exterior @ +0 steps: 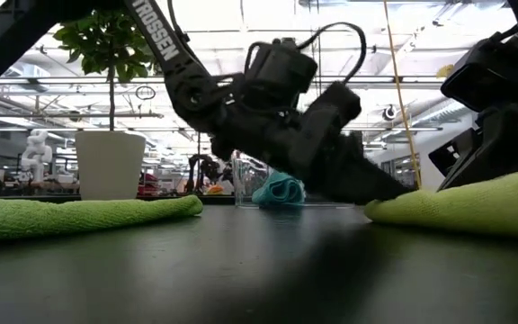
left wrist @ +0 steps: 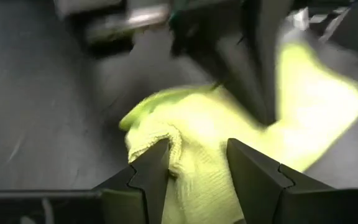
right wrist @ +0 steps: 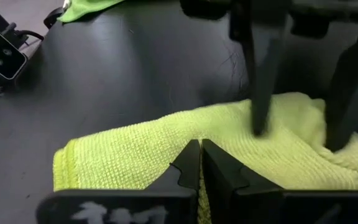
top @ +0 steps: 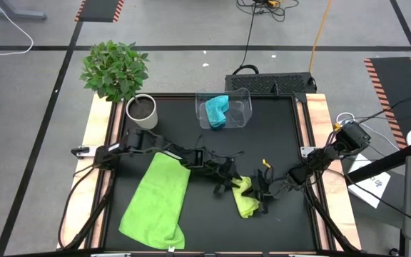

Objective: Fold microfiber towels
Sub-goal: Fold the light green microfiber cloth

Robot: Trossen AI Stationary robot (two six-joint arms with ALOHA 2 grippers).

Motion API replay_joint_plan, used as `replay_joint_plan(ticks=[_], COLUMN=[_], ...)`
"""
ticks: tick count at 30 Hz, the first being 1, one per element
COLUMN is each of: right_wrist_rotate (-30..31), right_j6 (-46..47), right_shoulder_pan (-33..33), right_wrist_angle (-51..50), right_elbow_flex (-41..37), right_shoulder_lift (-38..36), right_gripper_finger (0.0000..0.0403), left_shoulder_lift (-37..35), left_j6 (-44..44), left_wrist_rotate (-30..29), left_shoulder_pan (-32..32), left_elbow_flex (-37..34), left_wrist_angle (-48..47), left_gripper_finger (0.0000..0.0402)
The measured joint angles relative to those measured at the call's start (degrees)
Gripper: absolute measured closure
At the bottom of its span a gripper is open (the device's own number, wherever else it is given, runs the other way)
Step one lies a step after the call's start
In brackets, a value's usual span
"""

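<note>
- A lime-green towel (top: 157, 202) lies spread flat on the left of the black table (top: 277, 135).
- The left gripper (top: 228, 178) is at a smaller, bunched lime-green towel (top: 245, 198) at centre, fingers (left wrist: 151, 171) apart, straddling a raised fold.
- The right gripper (top: 263, 194) pinches that towel's far side, fingers together.
- A turquoise towel (top: 216, 111) sits in the clear bin (top: 242, 100) at the back.

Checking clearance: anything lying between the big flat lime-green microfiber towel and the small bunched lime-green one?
Only the left gripper and its arm over bare black table, per the high view.
</note>
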Motion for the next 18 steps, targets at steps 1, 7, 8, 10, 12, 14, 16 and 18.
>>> replay_joint_plan(ticks=[1, 7, 8, 10, 12, 14, 16, 18], right_wrist_rotate=[-0.04, -1.27, -1.31, -1.38, -1.41, -1.96, -3.84, -5.16], right_j6=[-0.34, -2.06, -2.99, -5.09, -7.51, -10.09, -12.55, -14.20], right_shoulder_pan=[0.00, 0.09, 0.11, 0.29, 0.82, 1.55, 2.32, 3.09], right_wrist_angle=[0.21, 0.93, 1.23, 2.05, 3.27, 5.09, 6.53, 6.38], right_elbow_flex=[-0.01, -0.01, -0.01, -0.01, -0.01, -0.01, 0.02, 0.02], right_shoulder_lift=[0.00, 0.00, 0.00, 0.00, 0.00, 0.00, 0.00, -0.02], right_gripper_finger=[0.0399, 0.0399, 0.0399, 0.0399, 0.0399, 0.0399, 0.0399, 0.0399], left_shoulder_lift=[0.17, 0.07, 0.07, 0.07, 0.07, 0.07, 0.07, 0.07], left_j6=[-0.22, -0.57, -0.40, 0.04, 0.08, 0.17, 0.26, 0.26], left_wrist_rotate=[-0.20, -1.45, -1.51, -1.63, -1.72, -1.92, -2.27, -2.40], left_shoulder_pan=[0.26, 1.05, 1.03, 0.94, 0.86, 0.86, 0.99, 0.97], left_elbow_flex=[-0.08, -0.11, -0.11, -0.11, -0.11, -0.11, -0.11, -0.11], left_wrist_angle=[-0.34, -1.16, -1.16, -1.19, -1.23, -1.27, -1.37, -1.38], left_gripper_finger=[0.0238, 0.0238, 0.0238, 0.0238, 0.0238, 0.0238, 0.0238, 0.0238])
